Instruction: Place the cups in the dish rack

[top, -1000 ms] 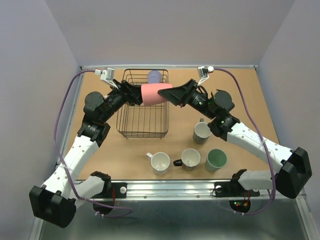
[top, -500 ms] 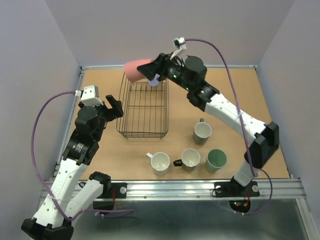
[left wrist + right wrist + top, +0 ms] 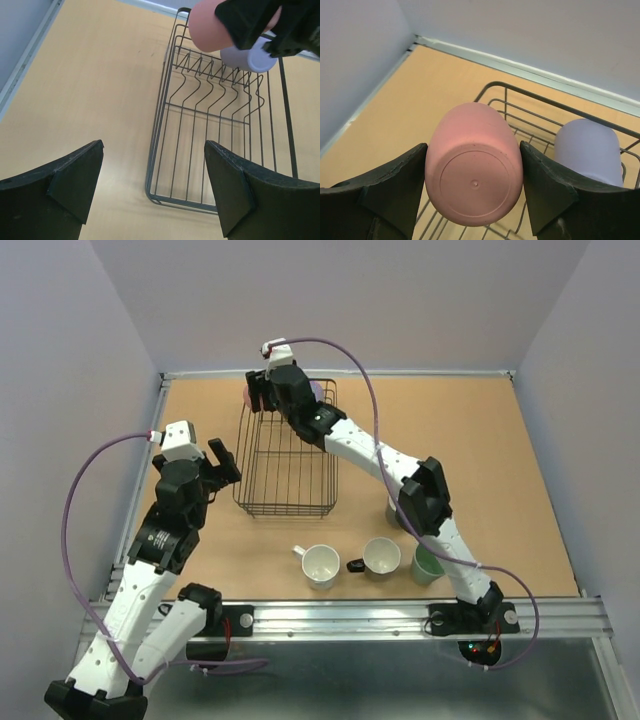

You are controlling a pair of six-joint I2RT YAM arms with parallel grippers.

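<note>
Seen from above, the right arm point(image 3: 352, 445) covers nearly all of the pink mug point(image 3: 248, 397) and lavender mug point(image 3: 318, 390). Its forearm hides part of the mint green mug point(image 3: 430, 566).

Your table point(image 3: 500, 450) was a tan board with a metal rail point(image 3: 350, 615) along its near edge. The dish rack point(image 3: 285, 511) stood on its far left part, its long side running away from you. Near the front three cups stood upright in a row, apart from one another: a white cup point(image 3: 320, 565), a black-handled cup point(image 3: 382, 556) and a mint green cup point(image 3: 430, 562), the last half hidden by the right arm point(image 3: 425, 498). Behind them a sliver of another cup point(image 3: 391, 510) showed beside that arm.
</note>
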